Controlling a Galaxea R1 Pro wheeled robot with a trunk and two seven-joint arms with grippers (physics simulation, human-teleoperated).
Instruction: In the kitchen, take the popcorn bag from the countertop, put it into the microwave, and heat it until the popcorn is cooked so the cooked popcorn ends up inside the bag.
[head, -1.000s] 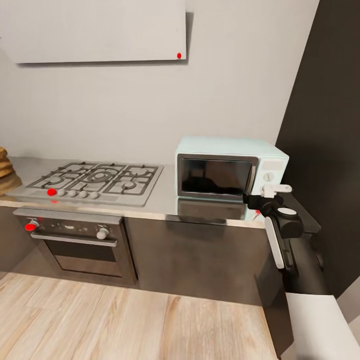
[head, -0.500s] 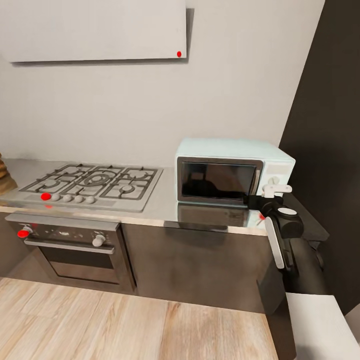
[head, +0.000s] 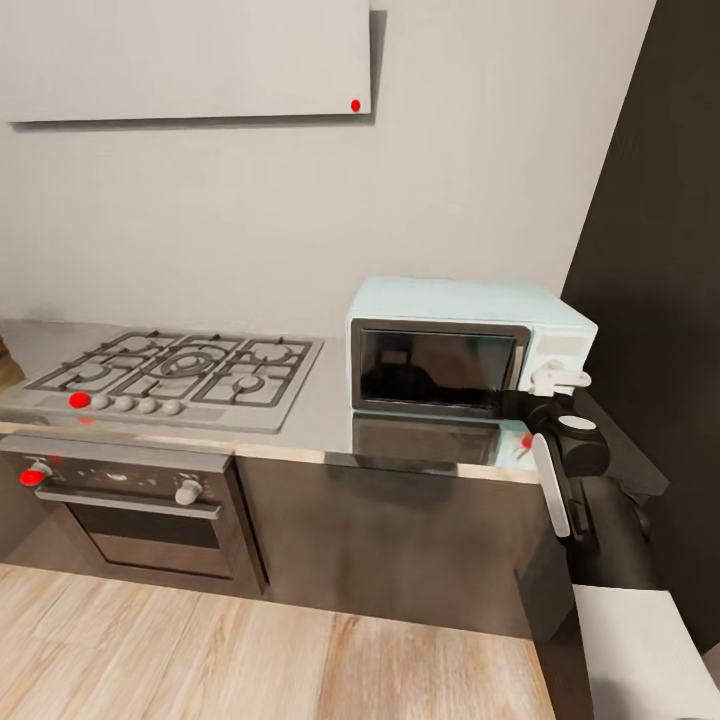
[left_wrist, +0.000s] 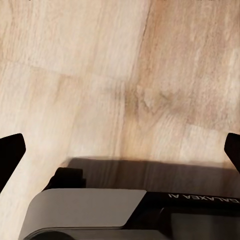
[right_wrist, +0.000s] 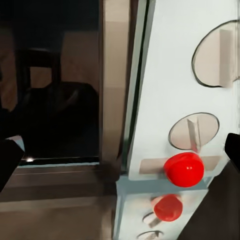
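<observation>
Worktop edge runs bare in front of the microwave (head: 470, 348), which sits closed at the right end of the grey countertop (head: 330, 410), hard by a dark tall panel (head: 660, 250) that leaves little room on that side. The right gripper (head: 555, 383) hangs just in front of the microwave's knob panel; in the right wrist view its dark fingertips (right_wrist: 7, 162) stand far apart at the picture's sides, spread wide with nothing between them, facing the knobs (right_wrist: 194, 131) and a red button (right_wrist: 184, 169). The left gripper (left_wrist: 120, 155) points down at the pale plank floor (left_wrist: 120, 75), jaws likewise spread and empty. Compared with a second ago the whole view has grown slightly larger, so the camera moved, while the right gripper stays close to the knob panel. Left of the microwave lie a gas hob (head: 175, 375) and a steel oven (head: 130, 500) beneath; white wall behind.
</observation>
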